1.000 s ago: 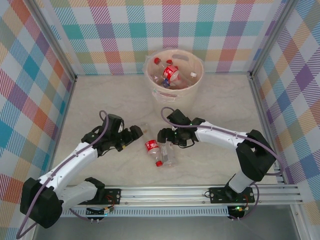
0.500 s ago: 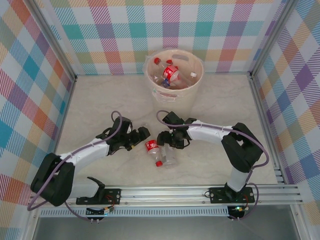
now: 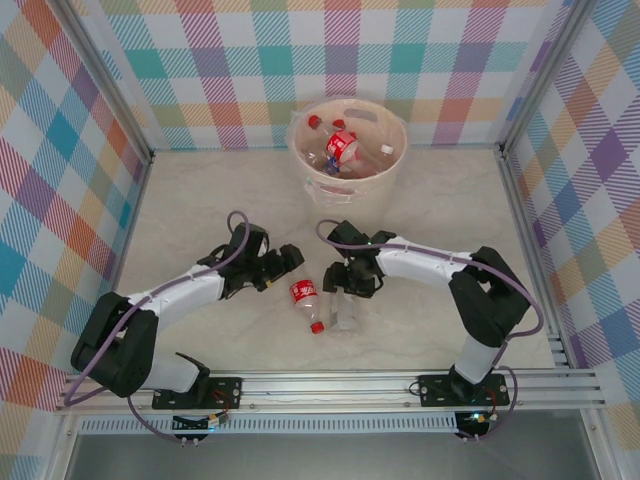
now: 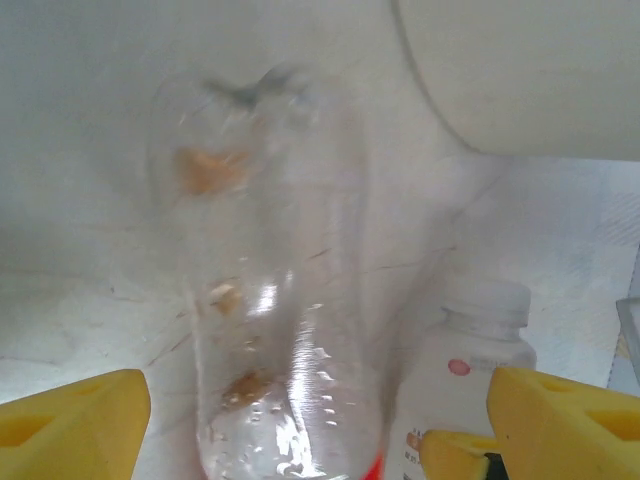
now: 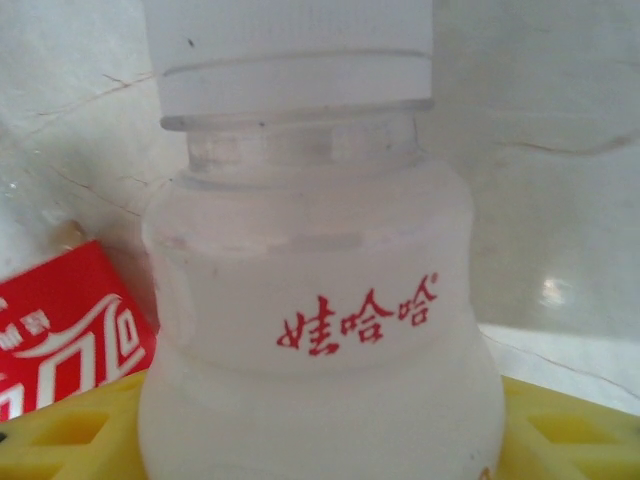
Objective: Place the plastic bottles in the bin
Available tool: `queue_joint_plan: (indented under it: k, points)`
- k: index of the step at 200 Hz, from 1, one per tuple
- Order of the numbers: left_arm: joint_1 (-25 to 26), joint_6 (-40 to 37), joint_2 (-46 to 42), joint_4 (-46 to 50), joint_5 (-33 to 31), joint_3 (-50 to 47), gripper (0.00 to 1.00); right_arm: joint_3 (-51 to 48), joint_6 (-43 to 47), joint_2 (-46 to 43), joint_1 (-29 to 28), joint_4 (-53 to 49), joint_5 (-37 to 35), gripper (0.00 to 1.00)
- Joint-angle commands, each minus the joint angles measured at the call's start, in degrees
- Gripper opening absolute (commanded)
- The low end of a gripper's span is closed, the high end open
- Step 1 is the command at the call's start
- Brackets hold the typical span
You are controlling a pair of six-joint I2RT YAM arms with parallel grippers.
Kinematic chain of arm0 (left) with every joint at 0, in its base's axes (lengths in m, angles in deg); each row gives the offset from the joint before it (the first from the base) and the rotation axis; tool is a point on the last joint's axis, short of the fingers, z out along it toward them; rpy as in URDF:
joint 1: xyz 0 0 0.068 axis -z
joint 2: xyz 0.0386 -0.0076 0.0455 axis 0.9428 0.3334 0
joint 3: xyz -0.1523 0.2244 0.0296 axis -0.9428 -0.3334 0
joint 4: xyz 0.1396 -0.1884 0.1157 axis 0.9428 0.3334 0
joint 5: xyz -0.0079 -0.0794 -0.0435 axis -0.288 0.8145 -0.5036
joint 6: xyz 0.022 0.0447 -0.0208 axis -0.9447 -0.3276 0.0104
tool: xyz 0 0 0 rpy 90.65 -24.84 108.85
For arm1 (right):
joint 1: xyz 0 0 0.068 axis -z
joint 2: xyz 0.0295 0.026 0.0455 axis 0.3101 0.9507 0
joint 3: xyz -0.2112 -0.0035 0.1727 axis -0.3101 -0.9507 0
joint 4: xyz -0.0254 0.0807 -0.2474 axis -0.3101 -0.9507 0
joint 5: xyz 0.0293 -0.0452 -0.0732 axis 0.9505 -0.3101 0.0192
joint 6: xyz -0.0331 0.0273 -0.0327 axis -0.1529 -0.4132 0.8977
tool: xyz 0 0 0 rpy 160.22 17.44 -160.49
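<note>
The clear lower part of a red-labelled bottle point(image 4: 270, 300) lies on the table between the wide-apart yellow fingers of my left gripper point(image 4: 318, 405), which is open. In the top view the left gripper point(image 3: 289, 259) sits left of that bottle's red label point(image 3: 306, 296). My right gripper point(image 3: 341, 284) is open too, its fingers flanking a white bottle point(image 5: 320, 300) with a white cap and red characters. That white bottle point(image 3: 344, 312) lies just right of the red-labelled one point(image 5: 60, 340). The cream bin point(image 3: 385, 180) stands at the back with several bottles inside.
The bin's curved wall point(image 4: 520, 70) rises close beyond the red-labelled bottle. The white bottle point(image 4: 475, 350) also stands to the red-labelled bottle's right. Checked walls enclose the table on three sides, and a metal rail point(image 3: 330, 385) runs along the near edge.
My left gripper has pushed right and forward until its fingers flank the red-labelled bottle. The right gripper has shifted slightly over the white bottle. The white bottle has shifted slightly right; the other bottles have stayed put.
</note>
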Motion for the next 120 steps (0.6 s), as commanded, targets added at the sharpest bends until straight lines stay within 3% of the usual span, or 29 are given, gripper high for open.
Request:
queue_joint_plan:
  k: [1, 35, 55, 87, 120]
  points:
    - [-0.9, -5.9, -3.2, 7.4, -2.4, 9.0, 0.88, -1.6, 2.4, -7.6, 2.8, -6.1, -2.5, 0.61]
    - [-1.8, -12.9, 0.2, 18.4, -4.9, 27.9, 0.87, -3.9, 8.4, -21.2, 12.0, -11.7, -4.7, 0.57]
    - [-1.9, -15.5, 1.5, 19.5, -7.0, 35.2, 0.87, -1.4, 15.2, -27.2, 18.8, -14.1, -4.4, 0.56]
    - [-2.2, -13.3, 2.5, 17.5, -5.5, 39.7, 0.86, 13.2, 26.9, -27.9, 25.8, -19.2, -8.5, 0.55]
    - [-2.2, -8.9, 6.1, 12.5, -2.5, 41.9, 0.86, 30.6, 34.8, -24.7, 29.5, -14.6, -9.0, 0.55]
